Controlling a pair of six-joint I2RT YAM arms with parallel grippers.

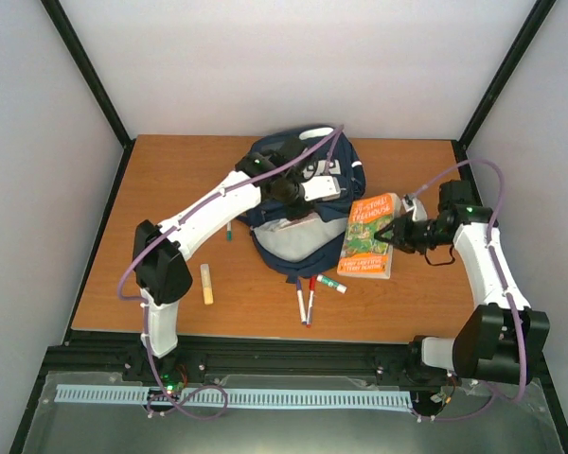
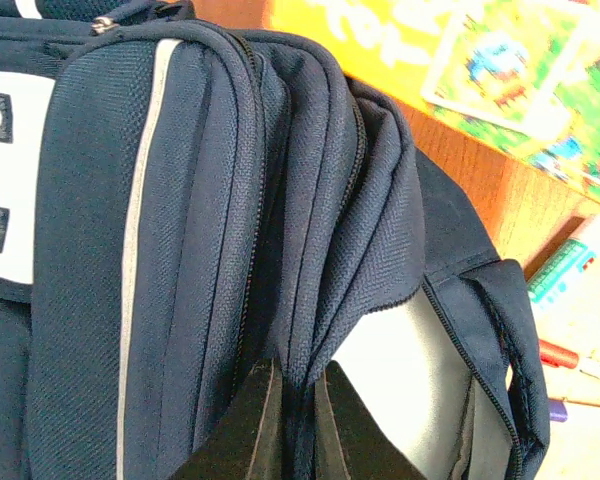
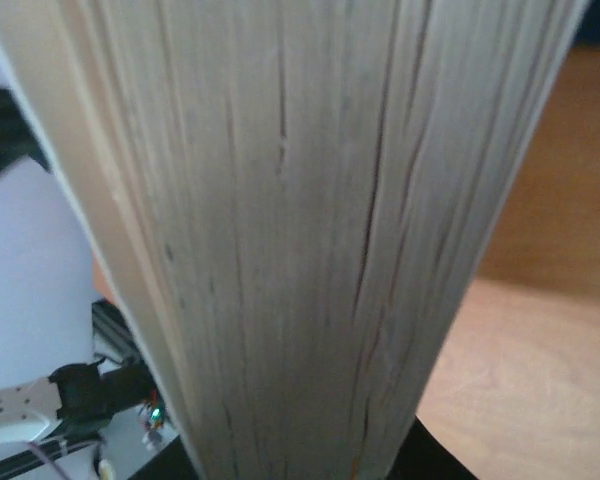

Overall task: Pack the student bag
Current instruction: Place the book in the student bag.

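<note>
The student bag [image 1: 308,170], navy with white stripes, lies in the middle of the table with its mouth toward me, showing pale grey lining [image 1: 295,248]. My left gripper [image 1: 289,189] sits on top of it. In the left wrist view the left gripper [image 2: 298,392] is shut on a fold of the bag's navy opening edge [image 2: 330,250], beside the grey lining [image 2: 410,370]. An orange book [image 1: 369,238] stands tilted just right of the bag, with my right gripper [image 1: 398,233] shut on its right edge. The book's page edges [image 3: 280,240] fill the right wrist view.
On the table in front of the bag lie a tan glue stick [image 1: 207,284], a red-tipped and a purple-tipped marker and a green-and-white tube [image 1: 331,284]. A thin green pen [image 1: 229,232] lies under the left arm. Black frame posts stand at the table's back corners.
</note>
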